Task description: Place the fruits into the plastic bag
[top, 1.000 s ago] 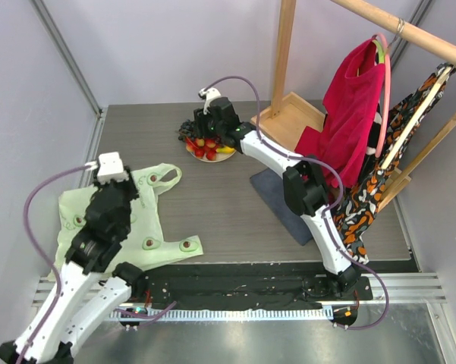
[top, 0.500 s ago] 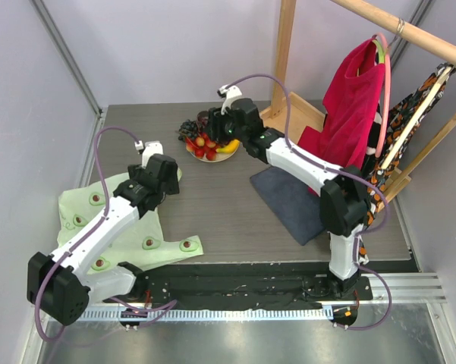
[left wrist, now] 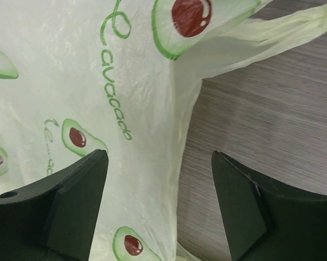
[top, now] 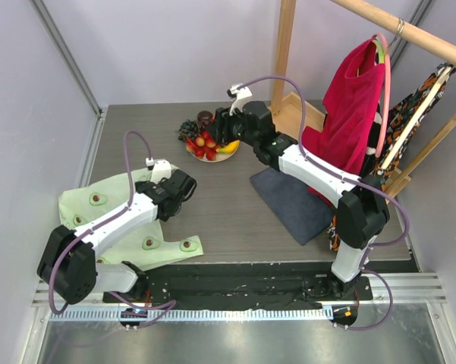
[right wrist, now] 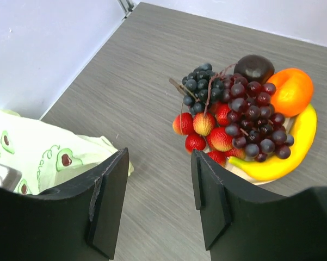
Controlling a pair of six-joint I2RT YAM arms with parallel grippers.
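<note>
The fruits (top: pixel 209 142) lie piled on a small plate at the far middle of the table. The right wrist view shows the dark purple grapes (right wrist: pixel 245 111), red strawberries (right wrist: pixel 207 128), an orange (right wrist: pixel 292 89), a yellow banana (right wrist: pixel 285 157) and a dark round fruit (right wrist: pixel 254 66). My right gripper (top: pixel 220 130) is open and empty, above and just near of the plate (right wrist: pixel 159 179). The pale green avocado-print plastic bag (top: pixel 114 227) lies flat at the near left. My left gripper (top: pixel 183 186) is open low over its handle end, and the bag's edge (left wrist: pixel 185 136) runs between the fingers.
A dark mat (top: pixel 288 201) lies right of centre. A wooden rack (top: pixel 284 68) at the back right holds a red cloth (top: pixel 349 106) and a patterned cloth (top: pixel 364 205). Walls close the left and far sides.
My left arm has come down over the bag's handle end on the right. My right gripper has risen higher above the plate.
</note>
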